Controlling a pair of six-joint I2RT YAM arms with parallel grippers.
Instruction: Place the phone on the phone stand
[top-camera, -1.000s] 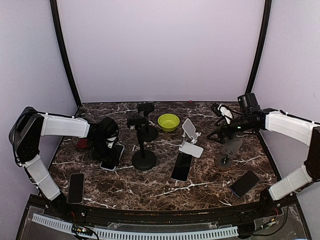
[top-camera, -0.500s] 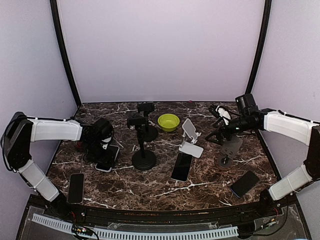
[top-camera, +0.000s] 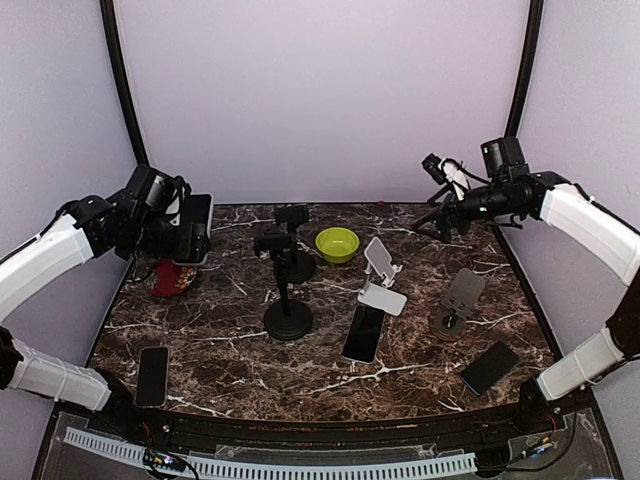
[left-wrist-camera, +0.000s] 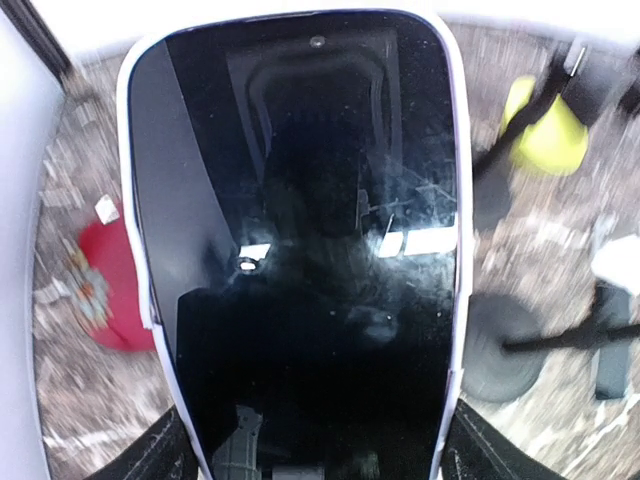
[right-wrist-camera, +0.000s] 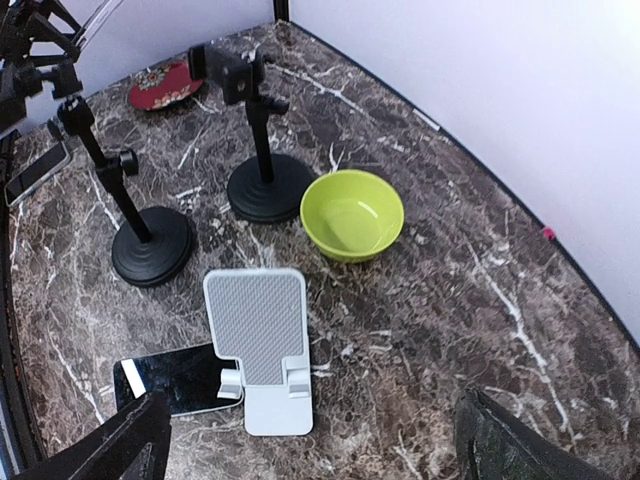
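My left gripper is shut on a white-edged phone and holds it in the air above the back left of the table. In the left wrist view the phone's black screen fills the frame, with my fingers at its lower edges. A white phone stand stands mid-table, also in the right wrist view. My right gripper is open and empty, raised at the back right; its fingers are spread wide.
Two black tripod stands, a green bowl, a grey stand and a red plate are on the table. Other phones lie at the front left, by the white stand and at the front right.
My left gripper lifted the white-edged phone off the table, up and back to the left. My right arm rose from near the grey stand to the back right.
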